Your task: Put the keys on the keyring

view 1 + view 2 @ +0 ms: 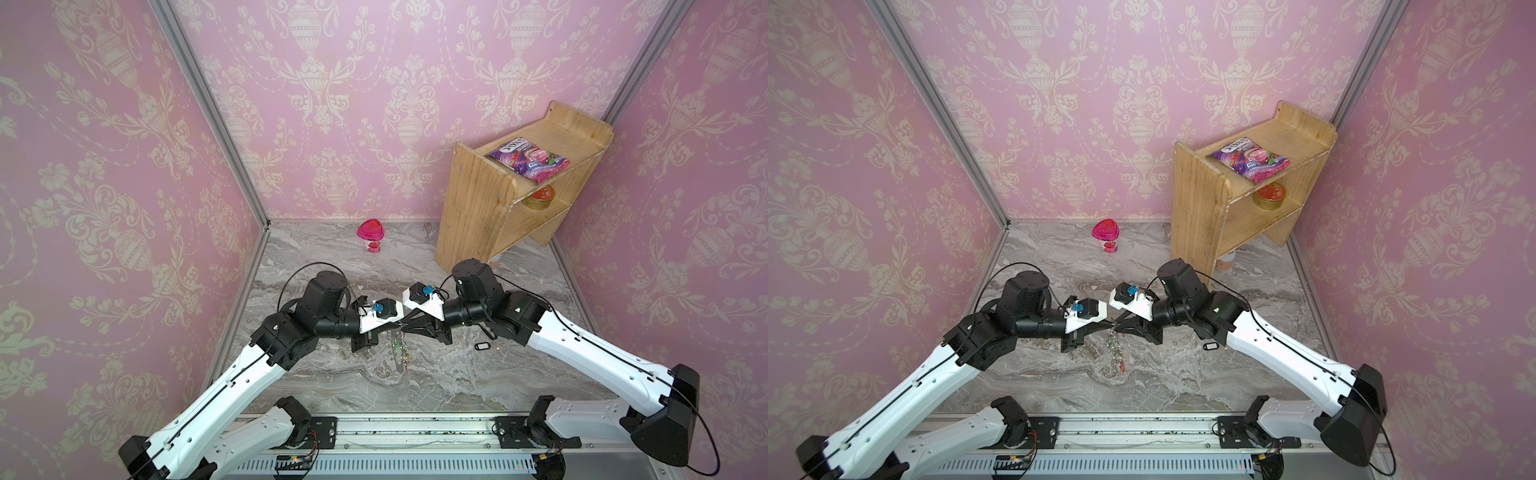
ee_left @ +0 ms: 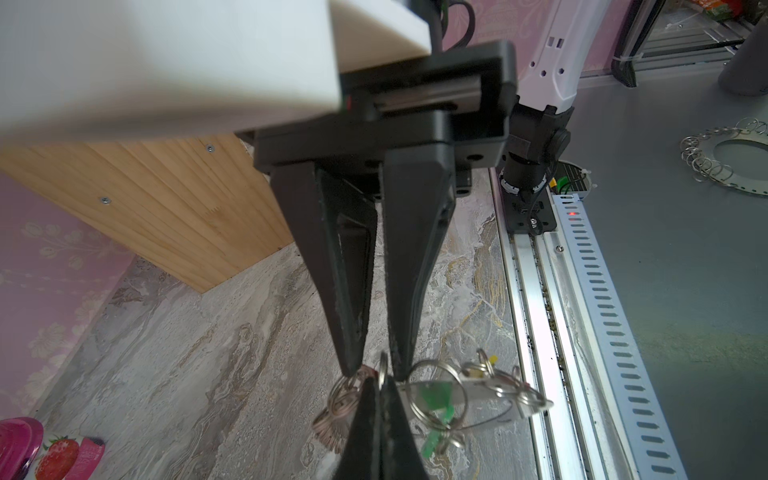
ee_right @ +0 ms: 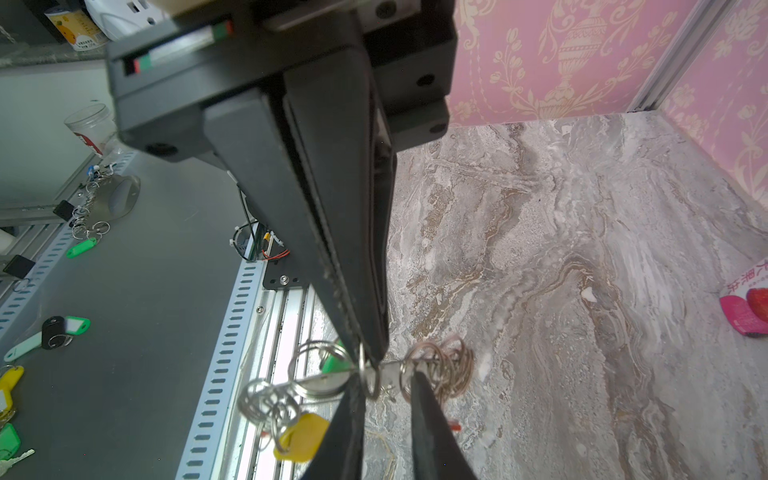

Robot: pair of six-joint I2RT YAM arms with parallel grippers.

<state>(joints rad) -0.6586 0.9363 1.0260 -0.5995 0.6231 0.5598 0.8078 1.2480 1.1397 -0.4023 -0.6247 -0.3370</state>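
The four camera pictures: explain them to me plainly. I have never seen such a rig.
This is a robot with a left arm and a right arm, each ending in a two-fingered gripper. Two pictures look down on the whole scene from above; the other two come from cameras on the wrists. On the marble table lies a black-tagged key; farther back stand a pink cup and a wooden shelf. The left gripper is shut on the keyring, a metal plate edged with rings and coloured tags, hanging between the grippers. The right gripper has its jaws slightly apart, astride one ring.
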